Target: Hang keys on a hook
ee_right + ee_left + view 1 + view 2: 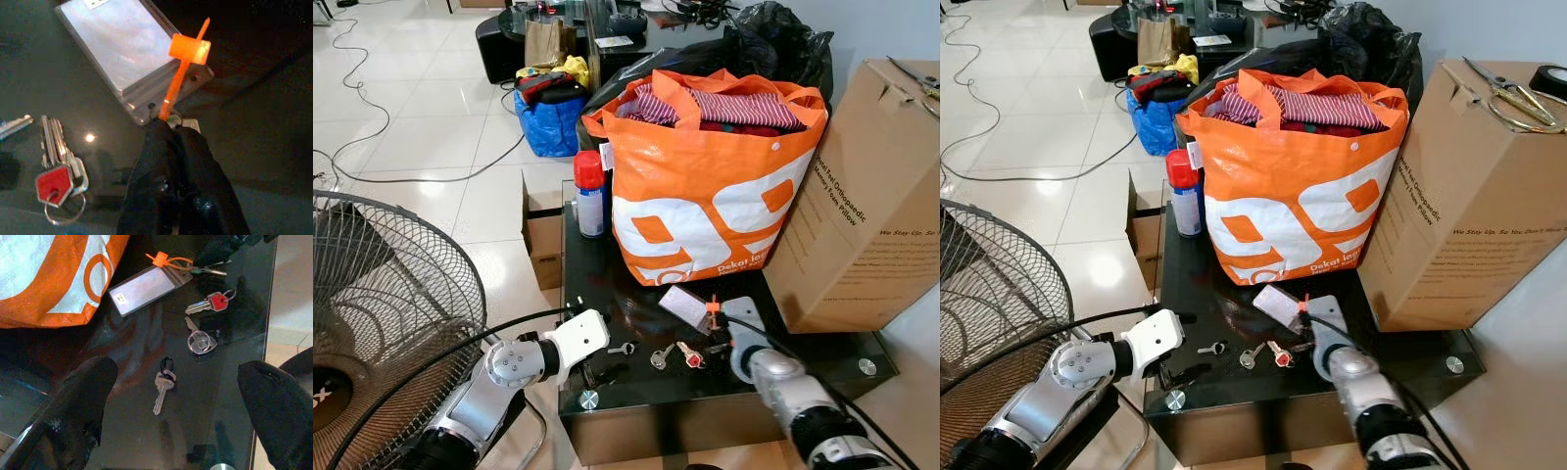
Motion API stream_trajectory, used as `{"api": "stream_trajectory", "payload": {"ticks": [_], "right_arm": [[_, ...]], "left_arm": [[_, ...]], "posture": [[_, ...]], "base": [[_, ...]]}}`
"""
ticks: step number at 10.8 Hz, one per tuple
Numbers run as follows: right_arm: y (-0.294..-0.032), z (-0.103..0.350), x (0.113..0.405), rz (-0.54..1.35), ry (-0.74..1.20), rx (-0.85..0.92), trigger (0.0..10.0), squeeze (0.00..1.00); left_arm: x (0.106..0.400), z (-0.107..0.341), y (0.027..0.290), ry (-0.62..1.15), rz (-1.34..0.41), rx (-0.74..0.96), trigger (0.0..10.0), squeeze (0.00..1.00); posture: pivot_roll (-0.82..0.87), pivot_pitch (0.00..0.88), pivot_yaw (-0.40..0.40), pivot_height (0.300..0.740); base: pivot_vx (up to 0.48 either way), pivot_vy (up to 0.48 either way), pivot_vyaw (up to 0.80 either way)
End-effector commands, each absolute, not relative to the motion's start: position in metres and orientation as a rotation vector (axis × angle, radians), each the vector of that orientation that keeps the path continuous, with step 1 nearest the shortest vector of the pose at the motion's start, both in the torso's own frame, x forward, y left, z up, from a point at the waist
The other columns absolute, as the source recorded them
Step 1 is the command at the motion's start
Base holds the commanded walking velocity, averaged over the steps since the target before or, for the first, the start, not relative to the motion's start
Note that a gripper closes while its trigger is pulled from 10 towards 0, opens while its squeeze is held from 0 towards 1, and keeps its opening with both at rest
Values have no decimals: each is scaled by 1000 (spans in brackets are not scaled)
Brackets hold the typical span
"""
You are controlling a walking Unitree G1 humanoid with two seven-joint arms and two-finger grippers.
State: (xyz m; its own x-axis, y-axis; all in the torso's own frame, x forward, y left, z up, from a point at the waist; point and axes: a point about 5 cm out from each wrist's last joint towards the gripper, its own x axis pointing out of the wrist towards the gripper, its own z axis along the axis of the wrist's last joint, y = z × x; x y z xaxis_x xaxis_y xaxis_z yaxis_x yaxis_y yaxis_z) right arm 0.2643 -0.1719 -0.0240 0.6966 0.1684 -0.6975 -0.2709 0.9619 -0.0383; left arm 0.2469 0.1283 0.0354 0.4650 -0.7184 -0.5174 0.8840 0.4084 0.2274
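Several keys lie on the black glass table (pixel 822 354): a small silver key (pixel 164 384) on a black loop, a round-headed silver key (pixel 199 339) and a red-headed key (pixel 55 181) on its own ring. Behind them lies a clear card tag (pixel 146 289) with an orange zip tie (pixel 182 73). My right gripper (pixel 168 128) is shut on the ring at the foot of that tie, down at the table top. My left gripper (pixel 177 367) hovers open over the small silver key, one finger (pixel 80 401) on each side of it.
A full orange shopping bag (pixel 705 186) and a tall cardboard box (pixel 871 196) stand at the back of the table, with a red-capped spray can (pixel 590 196) at the left. A floor fan (pixel 382 323) is close by my left arm. Small boxes and bags sit on the floor behind.
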Motion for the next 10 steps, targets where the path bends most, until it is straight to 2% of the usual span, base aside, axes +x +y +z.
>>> {"api": "stream_trajectory", "payload": {"ticks": [1,2,3,4,9,10], "right_arm": [[-177,-22,262,277,754,-131,0,0],[-180,-20,261,314,744,-130,0,0],[-176,-16,261,361,710,-113,549,0],[-170,-11,263,382,678,-73,10000,1000],[-158,-6,281,212,619,-212,10000,1000],[-162,-7,283,160,630,-251,10000,0]], "left_arm": [[248,36,129,370,-1040,523,10000,0],[249,36,128,370,-1040,523,10000,0],[249,36,128,369,-1040,525,10000,0],[249,36,127,368,-1041,526,10000,0],[244,34,124,372,-1045,516,10000,0],[243,34,125,374,-1047,517,10000,0]], "posture": [[-165,0,-11,740],[-169,0,-12,740],[-172,0,-13,740],[-173,0,-15,740],[-168,0,-31,740],[-164,0,-34,740]], "base": [[0,0,0],[0,0,0],[0,0,0],[0,0,0],[0,0,0],[0,0,0]]}}
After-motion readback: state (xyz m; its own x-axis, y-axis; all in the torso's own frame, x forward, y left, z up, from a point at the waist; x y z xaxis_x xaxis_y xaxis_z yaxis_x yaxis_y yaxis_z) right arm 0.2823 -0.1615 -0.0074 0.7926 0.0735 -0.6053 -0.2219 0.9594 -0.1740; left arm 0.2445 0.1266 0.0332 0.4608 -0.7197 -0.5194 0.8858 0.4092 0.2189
